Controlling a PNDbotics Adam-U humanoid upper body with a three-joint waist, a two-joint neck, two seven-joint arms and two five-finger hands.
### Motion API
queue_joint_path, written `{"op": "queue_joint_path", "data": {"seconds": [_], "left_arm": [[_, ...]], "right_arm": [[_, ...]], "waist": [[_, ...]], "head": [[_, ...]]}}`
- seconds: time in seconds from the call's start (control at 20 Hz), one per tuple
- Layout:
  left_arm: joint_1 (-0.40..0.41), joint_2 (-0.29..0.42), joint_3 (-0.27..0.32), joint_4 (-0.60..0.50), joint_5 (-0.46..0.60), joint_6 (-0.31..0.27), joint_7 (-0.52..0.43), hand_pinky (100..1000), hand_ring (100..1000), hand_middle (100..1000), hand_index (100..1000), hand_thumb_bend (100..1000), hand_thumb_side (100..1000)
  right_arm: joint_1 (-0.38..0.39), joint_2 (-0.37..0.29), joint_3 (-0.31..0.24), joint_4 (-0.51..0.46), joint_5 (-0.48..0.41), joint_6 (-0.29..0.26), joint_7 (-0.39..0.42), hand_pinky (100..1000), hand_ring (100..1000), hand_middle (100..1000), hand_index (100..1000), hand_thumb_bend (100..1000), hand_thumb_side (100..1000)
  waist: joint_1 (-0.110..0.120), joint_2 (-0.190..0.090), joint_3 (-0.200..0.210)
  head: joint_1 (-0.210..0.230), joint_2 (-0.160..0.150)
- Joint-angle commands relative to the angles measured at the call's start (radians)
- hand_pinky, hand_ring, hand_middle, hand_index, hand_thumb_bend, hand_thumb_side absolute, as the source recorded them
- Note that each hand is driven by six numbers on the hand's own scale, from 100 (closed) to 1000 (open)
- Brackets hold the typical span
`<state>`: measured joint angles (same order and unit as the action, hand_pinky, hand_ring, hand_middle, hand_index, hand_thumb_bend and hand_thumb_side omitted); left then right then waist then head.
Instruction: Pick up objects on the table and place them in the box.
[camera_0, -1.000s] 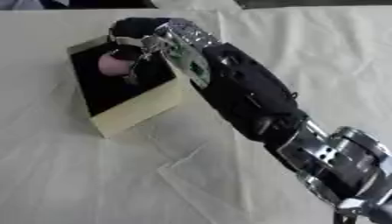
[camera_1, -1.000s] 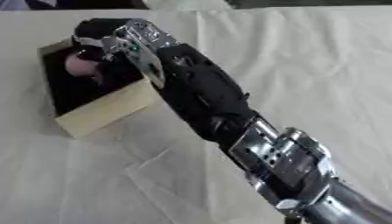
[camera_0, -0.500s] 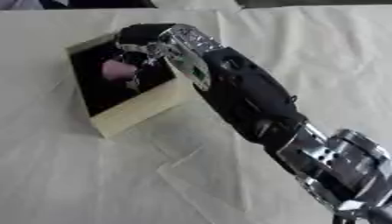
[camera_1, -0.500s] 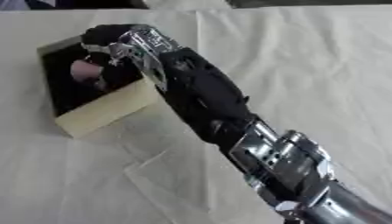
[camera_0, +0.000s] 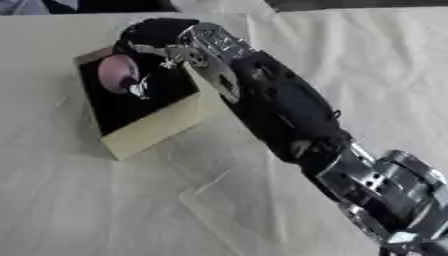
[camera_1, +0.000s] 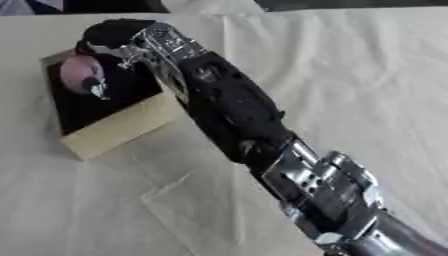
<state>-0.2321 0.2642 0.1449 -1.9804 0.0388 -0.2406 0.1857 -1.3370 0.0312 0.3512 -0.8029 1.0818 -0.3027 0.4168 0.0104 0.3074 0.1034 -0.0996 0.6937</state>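
Observation:
A tan box (camera_0: 156, 131) with a black inside stands at the left of the cloth-covered table. My right arm reaches in from the lower right and stretches diagonally to it. My right hand (camera_0: 171, 44) hangs over the box's far right corner, its dark fingers opened, letting go of a small pink rounded object (camera_0: 115, 73). The pink object sits low inside the box opening, near the far left wall, with a silver fingertip (camera_0: 140, 90) just below it. My left hand shows in neither view.
A creased white cloth (camera_0: 105, 210) covers the table. A flat, clear, sheet-like outline (camera_0: 232, 202) lies on the cloth under my forearm. The far table edge runs along the top of the view.
My right hand has dipped further over the box and carried the pink object a little down and to the left, deeper into the opening. The box has stayed put.

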Motion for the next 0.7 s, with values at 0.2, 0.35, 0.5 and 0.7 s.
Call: {"op": "queue_joint_path", "data": {"seconds": [0.2,0.35,0.5,0.7], "left_arm": [[-0.001,0.008,0.000,-0.020,0.000,0.002,-0.004,666,633,699,805,100,690],[-0.001,0.006,-0.001,-0.020,0.000,0.003,-0.007,666,633,698,805,100,689],[0.001,0.006,0.000,-0.020,-0.001,0.004,-0.007,667,633,698,805,100,692],[0.001,0.007,-0.001,-0.020,-0.002,0.004,-0.012,666,632,695,802,100,691]], "right_arm": [[-0.022,-0.023,0.000,-0.053,-0.002,0.004,0.016,848,835,797,907,100,606],[-0.016,-0.019,0.002,-0.049,-0.003,0.001,0.026,849,834,804,938,100,445],[-0.013,-0.017,0.001,-0.048,-0.027,-0.012,0.046,848,829,786,919,100,709],[-0.015,-0.023,0.011,-0.060,0.001,-0.014,0.042,859,847,807,930,100,630]], "waist": [[0.009,-0.027,-0.005],[0.011,-0.028,-0.006],[0.011,-0.027,-0.007],[0.010,-0.026,-0.006]], "head": [[0.006,-0.007],[0.004,-0.007],[0.004,-0.005],[0.005,-0.001]]}}
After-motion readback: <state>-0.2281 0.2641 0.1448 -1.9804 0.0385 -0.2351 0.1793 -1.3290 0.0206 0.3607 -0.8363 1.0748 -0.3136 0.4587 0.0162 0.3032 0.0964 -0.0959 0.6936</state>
